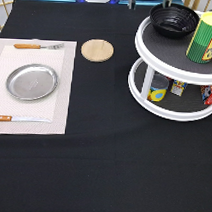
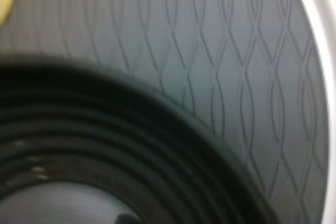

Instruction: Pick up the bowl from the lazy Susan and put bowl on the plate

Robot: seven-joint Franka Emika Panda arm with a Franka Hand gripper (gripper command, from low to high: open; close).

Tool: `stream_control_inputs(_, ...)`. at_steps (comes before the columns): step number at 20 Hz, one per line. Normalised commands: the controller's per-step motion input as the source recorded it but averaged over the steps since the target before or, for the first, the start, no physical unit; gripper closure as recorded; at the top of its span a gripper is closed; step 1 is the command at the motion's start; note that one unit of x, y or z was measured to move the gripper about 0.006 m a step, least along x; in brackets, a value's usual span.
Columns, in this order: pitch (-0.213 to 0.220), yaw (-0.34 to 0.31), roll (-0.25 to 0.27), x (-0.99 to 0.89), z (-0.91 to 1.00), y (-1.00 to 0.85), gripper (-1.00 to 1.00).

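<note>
I log one ribbed glossy black bowl on the lazy Susan's diamond-textured top tier, one silver plate bare — gripper in view, open.

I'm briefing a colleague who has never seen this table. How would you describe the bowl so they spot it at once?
Find the white two-tier lazy Susan at the exterior view's right. On its upper tier, toward the exterior view's top, sits the bowl: shallow, round, glossy black, ribbed inside. Its neighbour there is a tall green and yellow can, so the bowl is the only low, dark, open dish. The gripper is visible at the top of the exterior view.
</note>
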Motion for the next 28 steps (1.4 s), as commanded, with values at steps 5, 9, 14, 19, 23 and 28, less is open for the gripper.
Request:
stream_control_inputs(5, 0.011, -0.003, -0.044, 0.14, 0.05, 0.32, 1.00)
stream_control_inputs(9, 0.057, 0.000, -0.053, 0.31, 0.21, 0.22, 1.00)
stream_control_inputs(14, 0.031, -0.013, -0.028, 0.22, 0.03, 0.05, 1.00)
stream_control_inputs(19, 0.012, -0.050, -0.024, 0.21, -0.01, 0.00, 1.00)
stream_control_inputs(23, 0.079, -0.090, -0.007, 0.36, 0.27, 0.00, 1.00)
stream_control_inputs(28, 0.132, -0.090, 0.000, 0.31, 0.51, 0.00, 1.00)
